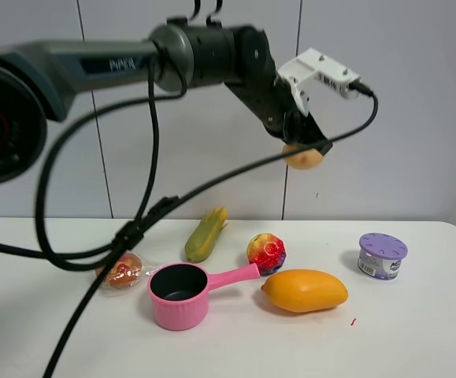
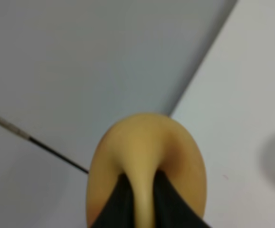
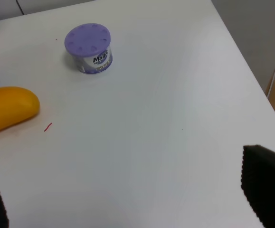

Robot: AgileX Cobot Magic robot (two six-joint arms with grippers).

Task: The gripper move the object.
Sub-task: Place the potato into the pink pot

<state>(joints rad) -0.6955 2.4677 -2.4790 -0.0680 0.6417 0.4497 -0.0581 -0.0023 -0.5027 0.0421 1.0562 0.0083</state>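
Nearest, the right gripper hovers over a bare stretch of the white counter close to its right edge. Its jaws are spread wide with nothing between them.

Farther in, a pink saucepan stands upright near the front middle. Its handle reaches right and ends just beside an orange mango lying on its side. Left of the pan sits a small snack in clear wrap, its left edge crossed by a black cable that hangs in front of it. Behind the end of the pan's handle rests a red-and-yellow speckled ball. To the right, apart from the mango, a purple-lidded tub stands upright. Farther back, left of the ball, a corn cob with green husk lies pointing toward the grey wall.

Farthest and highest, the left gripper hangs in front of that wall, with its white camera block above it. Its jaws are pinching a soft bun. In the left wrist view two black fingers press into the tan skin on either side of a raised ridge. The bun is off the counter, well above it. From the high camera it appears over the mango, touching only the jaws.
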